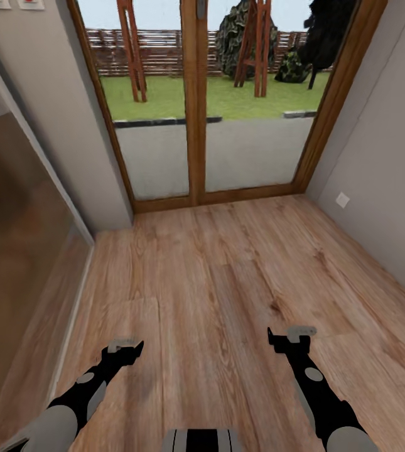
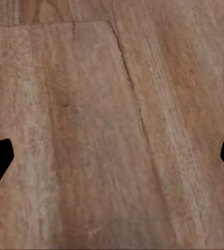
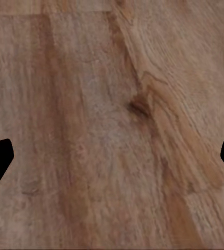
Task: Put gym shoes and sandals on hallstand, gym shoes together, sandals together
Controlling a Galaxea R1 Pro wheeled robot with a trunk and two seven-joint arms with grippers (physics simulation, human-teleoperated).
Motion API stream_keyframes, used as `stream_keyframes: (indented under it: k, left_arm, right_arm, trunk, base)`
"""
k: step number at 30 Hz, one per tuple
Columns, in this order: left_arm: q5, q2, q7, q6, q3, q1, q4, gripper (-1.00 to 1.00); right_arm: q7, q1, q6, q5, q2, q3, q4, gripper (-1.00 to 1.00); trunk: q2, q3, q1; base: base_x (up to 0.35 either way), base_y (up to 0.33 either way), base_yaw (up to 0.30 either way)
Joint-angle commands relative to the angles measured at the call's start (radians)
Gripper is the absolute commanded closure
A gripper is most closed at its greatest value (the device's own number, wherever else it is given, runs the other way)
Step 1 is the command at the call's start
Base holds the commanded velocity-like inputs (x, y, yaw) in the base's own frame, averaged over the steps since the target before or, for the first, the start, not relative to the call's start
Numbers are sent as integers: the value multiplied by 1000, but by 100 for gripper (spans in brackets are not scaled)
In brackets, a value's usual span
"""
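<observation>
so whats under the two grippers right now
Bare wood-plank corridor floor lies under both the left gripper and the right gripper, with a dark knot below the right one. Both are open, holding nothing.

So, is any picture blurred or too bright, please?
Head view: even light, garden outside the glass door bright but not blown out, floor sharp. Left wrist view: wood grain soft. Right wrist view: similar softness, knot still readable.
</observation>
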Motion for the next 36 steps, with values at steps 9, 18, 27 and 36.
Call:
stream_keyframes:
  k: [9, 18, 27, 36]
  left_arm:
    - [-11, 1, -5, -5, 6, 3, 7, -100]
    - [-16, 18, -2, -4, 4, 6, 4, -100]
    - [-17, 39, 3, -8, 4, 63, 4, -100]
    - [-12, 44, 9, -20, 7, 158, 0, -100]
  right_arm:
    - [2, -1, -3, 10, 2, -5, 24, -100]
    - [4, -1, -4, 13, -1, -5, 114, -100]
    - [-1, 1, -10, 13, -16, -5, 242, -100]
    - [-8, 4, -51, 12, -43, -5, 334, -100]
  trunk:
    - [0, -1, 0]
    - [0, -1, 0]
    - [0, -1, 0]
    - [0, -1, 0]
  base:
    - [339, 0, -275]
    - [339, 0, -276]
    - [339, 0, -277]
    - [339, 0, -277]
